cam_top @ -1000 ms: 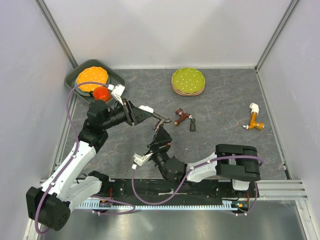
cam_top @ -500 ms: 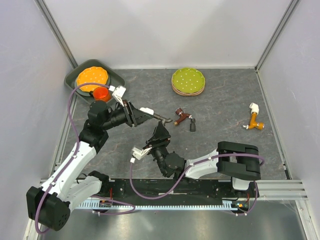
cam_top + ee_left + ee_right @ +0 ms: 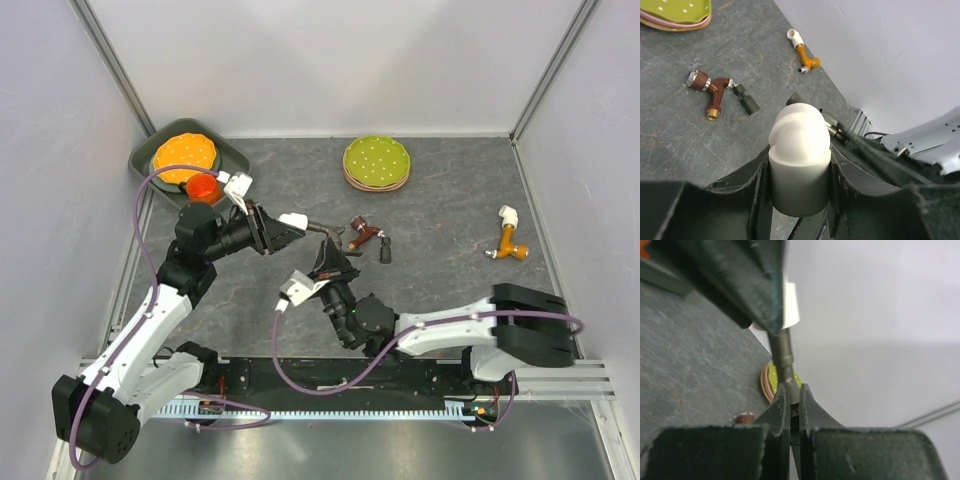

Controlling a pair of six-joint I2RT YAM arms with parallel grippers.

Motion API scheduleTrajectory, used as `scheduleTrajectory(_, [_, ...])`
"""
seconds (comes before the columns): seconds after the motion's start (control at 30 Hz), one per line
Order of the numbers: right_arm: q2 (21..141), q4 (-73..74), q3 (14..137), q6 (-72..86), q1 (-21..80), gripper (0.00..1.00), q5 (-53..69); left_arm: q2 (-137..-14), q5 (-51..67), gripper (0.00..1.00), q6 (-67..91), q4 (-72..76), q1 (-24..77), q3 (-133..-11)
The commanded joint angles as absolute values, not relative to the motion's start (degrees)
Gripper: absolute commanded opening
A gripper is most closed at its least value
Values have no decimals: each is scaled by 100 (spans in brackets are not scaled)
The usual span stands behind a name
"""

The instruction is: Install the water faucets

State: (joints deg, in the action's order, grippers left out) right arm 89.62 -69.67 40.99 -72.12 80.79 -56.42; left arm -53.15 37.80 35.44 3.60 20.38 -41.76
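Clasping elbow (image 3: 800,145), left fingers (image 3: 757,200); right fingers (image 3: 812,412) pinch grey tap (image 3: 782,352); tray (image 3: 138,163) holds orange plate (image 3: 183,155).

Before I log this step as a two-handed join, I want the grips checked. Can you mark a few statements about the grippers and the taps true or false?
1. The left gripper holds the white elbow fitting. True.
2. The right gripper stands wide open. False: it is shut on the end of the dark grey tap.
3. The reddish-brown tap lies on the table, in neither gripper. True.
4. The orange-and-white tap lies touching the reddish-brown tap. False: it lies apart, over by the right wall.
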Motion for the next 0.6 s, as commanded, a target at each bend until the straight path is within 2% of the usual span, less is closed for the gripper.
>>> scheduleTrajectory(0.0, [7631,-5404,4227,-4776,7805,0,-5380,-5186,4034,2,3138,316,2065,-4263])
scheduleTrajectory(0.13, [6744,-4203,4210,-3273,7253,0,-4809,-5194,4052,2,3190,351,2074,-4254])
scheduleTrajectory(0.23, [6417,-3561,4201,-2989,7067,1,-4413,-5212,4043,2,3304,430,2065,-4219])
scheduleTrajectory(0.4, [6144,-2858,4166,-2059,6663,0,-3877,-5247,4192,2,3454,667,2039,-4166])
scheduleTrajectory(0.57, [6065,-2111,4333,-1293,5968,0,-3130,-5168,4956,2,3507,1291,2030,-4017])
